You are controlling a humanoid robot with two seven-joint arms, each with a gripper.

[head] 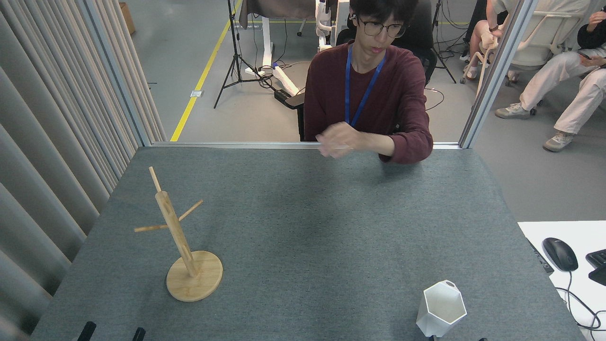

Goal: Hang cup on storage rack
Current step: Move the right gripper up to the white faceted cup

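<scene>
Tool tips barely show at the bottom edge, state untellable; the white hexagonal cup (441, 308) could tip when grasped, missing the bamboo rack's (182, 235) thin pegs.

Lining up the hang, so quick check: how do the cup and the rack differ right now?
The cup is white and angular with a hexagonal rim; the rack is light bamboo, a thin post on a round base. The cup sits near right on the table; the rack stands near left, well apart. The cup is squat; the rack is tall and upright, with bare pegs. Both stand free on the table, untouched.
</scene>
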